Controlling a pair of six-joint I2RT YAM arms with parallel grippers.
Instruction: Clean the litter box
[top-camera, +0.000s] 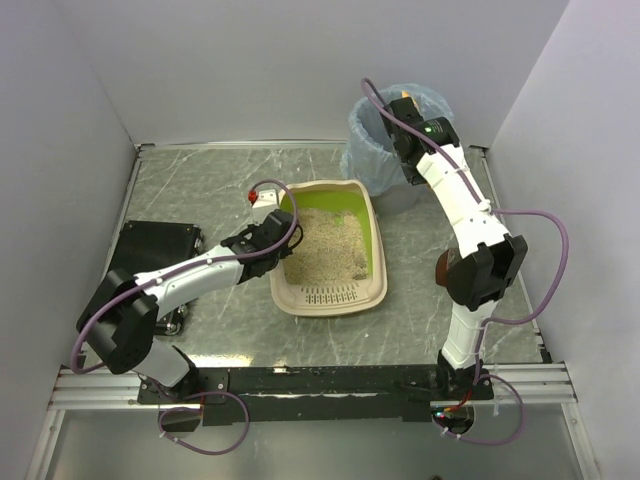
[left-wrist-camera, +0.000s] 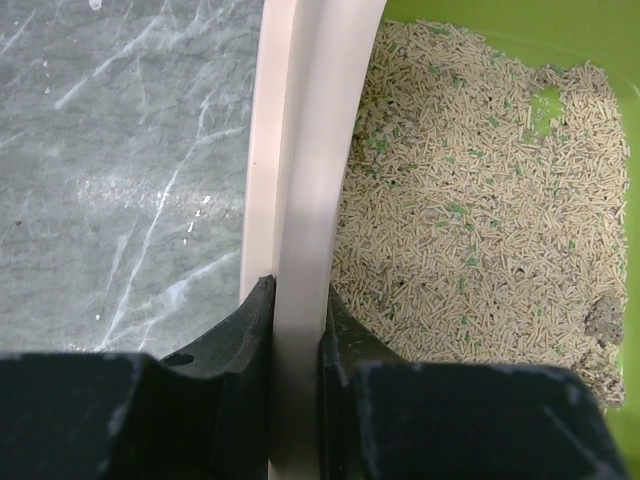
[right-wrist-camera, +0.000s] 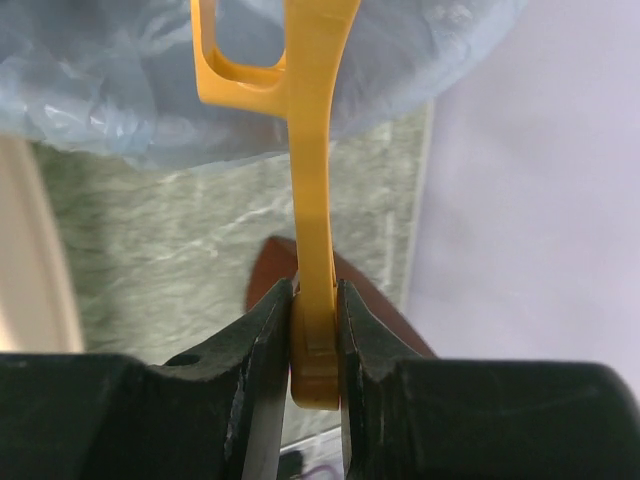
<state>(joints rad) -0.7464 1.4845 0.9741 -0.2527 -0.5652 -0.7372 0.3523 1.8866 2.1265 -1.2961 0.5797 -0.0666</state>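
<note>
Top external view, starting at the near edge of the tabletop (top-camera: 200, 180): both arm bases are bolted there. The left arm reaches forward to the litter box (top-camera: 330, 300), which sits about mid-table with its slotted lip toward the near edge. The left gripper (left-wrist-camera: 297, 290) is clamped on the box's cream left rim, one finger outside the wall and one inside above the litter (left-wrist-camera: 480, 200), apparently steadying the tray.

Inside, beige pellets cover most of the floor. There is a small bare green patch toward the far end and a greyish clump (left-wrist-camera: 605, 322) at the edge of the left wrist view. A flat black object (top-camera: 155, 245) lies near the left edge of the tabletop, beside the left arm.

Farther back, at the far edge right of centre, the bin (top-camera: 372, 150) with its light-blue bag stands just beside the box's far right corner. The right gripper (right-wrist-camera: 315, 290) is pinched tight on the handle of the orange scoop (right-wrist-camera: 312, 150), holding it above the bin's mouth. The scoop's head is out of the right wrist view, so I cannot tell whether it carries anything.

My reading is that this is a dumping pass at the bin. With that clump in the litter, more scooping is likely left, and the scoop is not yet set down.
</note>
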